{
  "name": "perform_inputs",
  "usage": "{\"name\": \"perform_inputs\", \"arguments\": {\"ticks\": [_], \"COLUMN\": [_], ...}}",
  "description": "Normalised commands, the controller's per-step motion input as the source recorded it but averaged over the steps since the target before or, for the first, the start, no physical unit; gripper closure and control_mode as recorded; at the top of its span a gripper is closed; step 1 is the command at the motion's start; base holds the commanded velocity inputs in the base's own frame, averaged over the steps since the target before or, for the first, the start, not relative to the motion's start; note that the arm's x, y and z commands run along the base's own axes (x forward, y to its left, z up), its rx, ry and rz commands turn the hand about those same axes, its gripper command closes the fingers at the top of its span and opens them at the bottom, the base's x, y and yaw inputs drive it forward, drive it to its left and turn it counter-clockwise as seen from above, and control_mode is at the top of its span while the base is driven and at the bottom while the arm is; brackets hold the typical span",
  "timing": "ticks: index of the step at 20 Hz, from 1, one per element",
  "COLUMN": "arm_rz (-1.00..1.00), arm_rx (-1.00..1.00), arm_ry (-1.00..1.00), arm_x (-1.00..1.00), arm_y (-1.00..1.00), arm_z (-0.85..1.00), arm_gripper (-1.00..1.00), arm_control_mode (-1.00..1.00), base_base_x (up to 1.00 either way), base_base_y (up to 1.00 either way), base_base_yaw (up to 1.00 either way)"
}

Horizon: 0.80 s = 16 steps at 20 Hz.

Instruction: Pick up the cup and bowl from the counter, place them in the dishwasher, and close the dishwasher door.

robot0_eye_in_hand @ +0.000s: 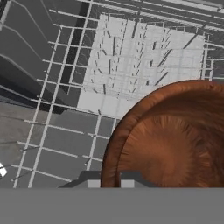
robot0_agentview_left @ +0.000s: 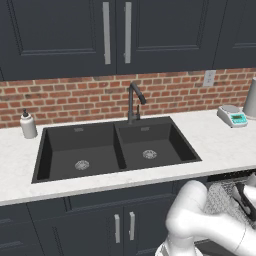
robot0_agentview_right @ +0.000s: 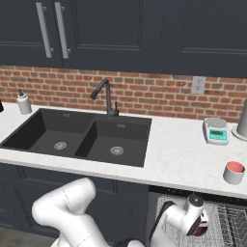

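Note:
My gripper [robot0_eye_in_hand: 111, 183] is shut on the rim of the brown wooden bowl [robot0_eye_in_hand: 170, 148], whose inside faces the hand camera. The bowl hangs over the grey wire rack [robot0_eye_in_hand: 131, 65] of the open dishwasher. In the right base view the gripper [robot0_agentview_right: 198, 227] sits low under the counter edge, with a sliver of the bowl [robot0_agentview_right: 200, 231] beside the rack [robot0_agentview_right: 231, 217]. The cup [robot0_agentview_right: 234, 172], grey with a red inside, stands upright on the white counter [robot0_agentview_right: 183, 159] near its front edge, right of the sink. The dishwasher door is folded down open, partly in view beneath the rack.
A black double sink [robot0_agentview_left: 115, 147] with a dark faucet [robot0_agentview_left: 134, 102] is cut into the counter [robot0_agentview_left: 220, 145]. A soap bottle [robot0_agentview_left: 28, 125] stands at its left. At the right are a small scale [robot0_agentview_right: 215, 130] and a grey upright object [robot0_agentview_right: 242, 120]. Dark cabinets hang above.

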Motion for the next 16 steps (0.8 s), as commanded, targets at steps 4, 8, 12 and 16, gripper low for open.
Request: {"name": "perform_inputs", "arguments": {"ticks": [4, 8, 12, 16], "arm_rz": [0.01, 0.04, 0.05, 0.06], "arm_rx": [0.1, 0.14, 0.16, 0.16], "arm_ry": [-0.03, -0.02, -0.01, 0.0], "arm_x": [0.16, 0.26, 0.26, 0.29], "arm_y": [0.0, -0.05, -0.12, -0.16], "arm_z": [-0.46, -0.2, 0.0, -0.02], "arm_gripper": [1.0, 1.0, 1.0, 1.0], "arm_control_mode": [-1.0, -1.0, -1.0, -1.0], "base_base_x": [0.0, 0.0, 0.0, 0.0], "base_base_y": [0.0, 0.0, 0.0, 0.0], "base_base_yaw": [0.0, 0.0, 0.0, 0.0]}}
